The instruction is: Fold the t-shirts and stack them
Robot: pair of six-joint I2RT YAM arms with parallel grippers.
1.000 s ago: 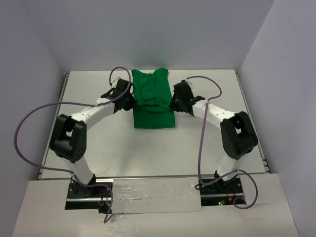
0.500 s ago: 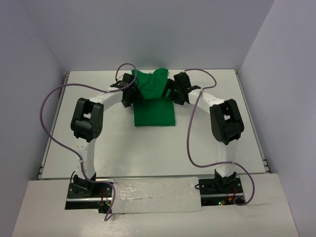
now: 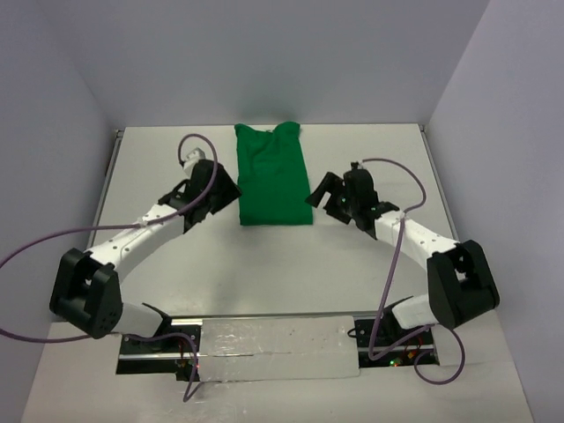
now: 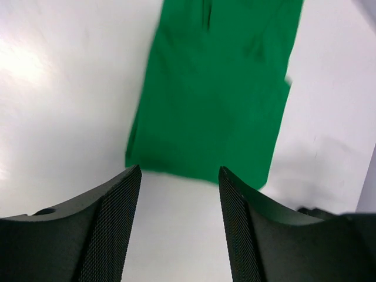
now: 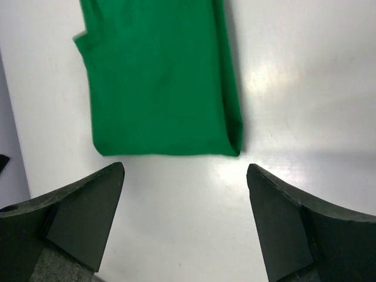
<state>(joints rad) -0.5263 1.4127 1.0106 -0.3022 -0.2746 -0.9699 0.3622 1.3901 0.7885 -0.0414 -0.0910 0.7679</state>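
The t-shirt (image 3: 271,174) is bright green and lies flat on the white table as a long narrow folded strip, its collar end at the far side. My left gripper (image 3: 225,192) hovers just left of the strip's near end, open and empty. In the left wrist view the t-shirt (image 4: 214,88) lies beyond the left gripper (image 4: 179,205), with bare table between the fingers (image 4: 111,229). My right gripper (image 3: 322,194) stands just right of the near end, wide open and empty. The right wrist view has the t-shirt's (image 5: 158,88) near edge ahead of the right gripper (image 5: 185,194).
The white table (image 3: 264,264) is closed in by grey walls at the back and both sides. Purple cables (image 3: 392,264) loop from both arms. A metal rail (image 3: 273,348) with the arm bases runs along the near edge.
Both grippers, shut on the bunched shirt's sides a second ago, carried the cloth slightly toward the far end, let go and drew back to the near end. The shirt now lies flat.
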